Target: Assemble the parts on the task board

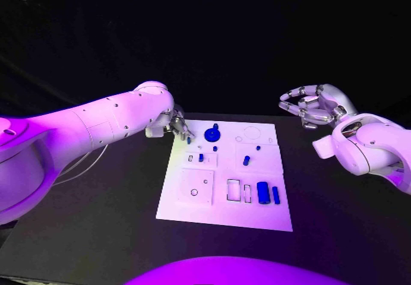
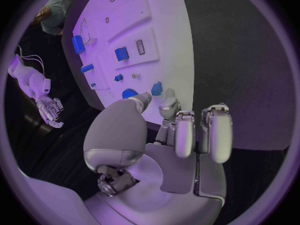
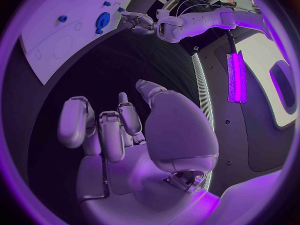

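Here the left hand [image 1: 177, 126] is at the far left corner of the task board [image 1: 224, 218], which lies flat in the middle of the black worktop [image 1: 342, 225]. Its fingertips [image 2: 167, 105] reach down to a small blue part [image 2: 156, 88] by that edge. I cannot tell if they hold it or just touch it. A round blue part [image 1: 212, 132] sits just to the right of the hand. More blue parts [image 1: 264, 193] lie at the near right of the board. The right hand [image 1: 312, 107] hangs in the air off the far right corner, fingers curled in, holding nothing. I think the step is picking up that small part. Next, the left hand needs a good pinch on it, then a lift to its slot.
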Robot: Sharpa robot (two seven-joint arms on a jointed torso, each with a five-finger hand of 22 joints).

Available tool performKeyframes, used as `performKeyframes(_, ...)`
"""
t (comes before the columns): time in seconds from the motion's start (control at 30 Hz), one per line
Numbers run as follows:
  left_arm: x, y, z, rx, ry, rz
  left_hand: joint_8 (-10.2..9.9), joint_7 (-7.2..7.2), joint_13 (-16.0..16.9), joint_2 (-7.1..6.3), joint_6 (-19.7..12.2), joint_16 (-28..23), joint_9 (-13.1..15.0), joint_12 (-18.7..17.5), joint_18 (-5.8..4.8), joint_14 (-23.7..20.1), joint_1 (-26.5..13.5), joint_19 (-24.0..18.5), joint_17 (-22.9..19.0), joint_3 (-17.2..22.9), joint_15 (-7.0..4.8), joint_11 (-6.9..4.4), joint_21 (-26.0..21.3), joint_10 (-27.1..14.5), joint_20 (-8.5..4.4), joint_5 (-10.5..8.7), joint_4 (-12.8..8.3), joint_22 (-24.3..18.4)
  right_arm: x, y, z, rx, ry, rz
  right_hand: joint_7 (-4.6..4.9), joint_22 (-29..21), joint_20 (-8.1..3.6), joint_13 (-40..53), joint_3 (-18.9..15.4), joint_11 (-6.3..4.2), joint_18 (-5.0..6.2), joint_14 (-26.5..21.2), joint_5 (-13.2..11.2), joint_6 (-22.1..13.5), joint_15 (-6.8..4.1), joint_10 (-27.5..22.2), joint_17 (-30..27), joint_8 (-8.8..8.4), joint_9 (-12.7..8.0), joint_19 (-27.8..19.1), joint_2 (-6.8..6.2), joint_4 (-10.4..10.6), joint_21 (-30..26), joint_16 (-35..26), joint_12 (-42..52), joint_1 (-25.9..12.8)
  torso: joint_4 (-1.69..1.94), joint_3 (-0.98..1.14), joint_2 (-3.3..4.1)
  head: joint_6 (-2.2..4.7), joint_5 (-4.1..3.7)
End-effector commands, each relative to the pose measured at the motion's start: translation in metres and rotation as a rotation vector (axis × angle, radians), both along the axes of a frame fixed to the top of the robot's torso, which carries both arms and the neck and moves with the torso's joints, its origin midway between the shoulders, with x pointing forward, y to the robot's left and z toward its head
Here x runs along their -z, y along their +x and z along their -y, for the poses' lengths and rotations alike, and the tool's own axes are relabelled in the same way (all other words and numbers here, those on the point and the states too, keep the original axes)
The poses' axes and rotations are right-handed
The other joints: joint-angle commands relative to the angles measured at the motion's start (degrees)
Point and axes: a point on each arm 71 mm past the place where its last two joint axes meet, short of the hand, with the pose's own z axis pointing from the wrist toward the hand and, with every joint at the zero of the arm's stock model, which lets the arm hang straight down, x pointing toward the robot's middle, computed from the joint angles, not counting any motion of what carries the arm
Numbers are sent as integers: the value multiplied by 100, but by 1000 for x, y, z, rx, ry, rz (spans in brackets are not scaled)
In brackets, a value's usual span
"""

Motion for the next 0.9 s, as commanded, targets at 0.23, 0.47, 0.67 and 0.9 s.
performKeyframes(0.23,0,-1,5,15,-17,-5,-41,-14,-5,59,57,20,-19,25,-12,596,67,140,1509,53,35,-7,20,32,18,17,-5,583,0,0,-2,-19,-4,3,2,9,-5,5,17,-22,67,299,12,-22,-36,19,429,35,6,22,33,26,19,10,22,-18,-8,0,-4,-32,3)
performKeyframes(0.47,0,-1,6,15,-21,-12,-61,-24,-16,222,68,20,-56,28,-13,596,323,142,1509,248,25,-18,24,26,10,14,-66,591,0,0,-3,-18,-4,3,2,3,-7,3,19,-23,68,299,18,-21,-37,19,426,39,7,22,39,25,13,9,21,-12,-3,2,1,-35,3)
performKeyframes(0.67,1,-2,7,22,-25,-23,-64,-24,-20,227,68,20,-62,27,-12,596,360,140,1509,276,25,-19,22,24,10,12,-76,588,0,0,-3,-20,-3,3,2,3,-7,3,19,-23,68,299,18,-21,-37,19,426,39,7,22,39,25,13,9,21,-12,-4,-1,-2,-39,-9)
performKeyframes(0.9,1,-2,8,25,-31,-29,-63,-25,-16,231,75,20,-65,32,-13,596,386,143,1509,297,25,-20,26,27,9,11,-82,596,0,0,-4,-20,-3,3,2,3,-7,3,19,-23,68,299,18,-21,-37,19,426,39,7,22,39,25,13,9,21,-12,-2,-2,-3,-49,-12)
